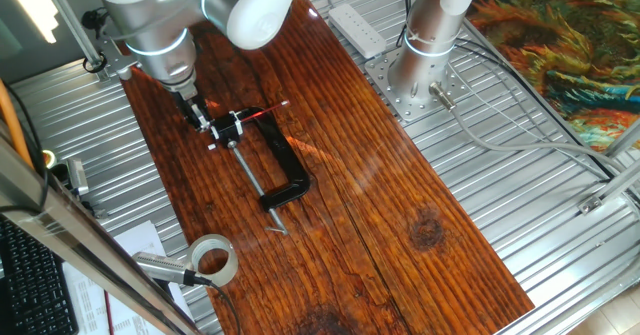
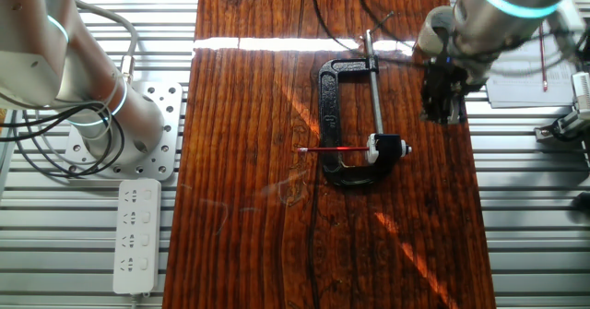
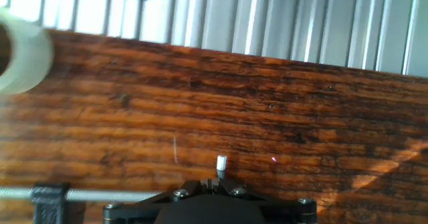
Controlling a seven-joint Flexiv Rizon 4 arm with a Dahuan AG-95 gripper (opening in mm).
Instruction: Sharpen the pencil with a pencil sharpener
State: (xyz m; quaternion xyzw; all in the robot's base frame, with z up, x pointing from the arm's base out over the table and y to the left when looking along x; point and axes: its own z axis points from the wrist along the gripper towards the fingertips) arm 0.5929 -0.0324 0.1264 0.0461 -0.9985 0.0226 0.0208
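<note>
A thin red pencil [image 1: 266, 112] [image 2: 337, 149] lies level over the wooden board, one end in the small black-and-white pencil sharpener [image 1: 231, 128] [image 2: 387, 148]. The sharpener sits at the jaw of a black C-clamp [image 1: 287, 172] [image 2: 330, 106] with a grey screw rod [image 1: 250, 172] [image 2: 373, 83]. My gripper [image 1: 203, 118] [image 2: 442, 101] [image 3: 212, 181] hangs beside the sharpener, apart from it and from the pencil. Its fingers look pressed together with nothing between them. The hand view shows no pencil, but the sharpener's small white tip just ahead of the fingers, and the screw rod [image 3: 100, 195] at lower left.
A roll of clear tape [image 1: 212, 259] [image 3: 19, 50] lies on the board's near end. A second arm's base [image 1: 420, 60] [image 2: 101, 124] and a white power strip [image 1: 358, 29] [image 2: 136, 235] stand off the board on the ribbed metal table [image 1: 560, 225].
</note>
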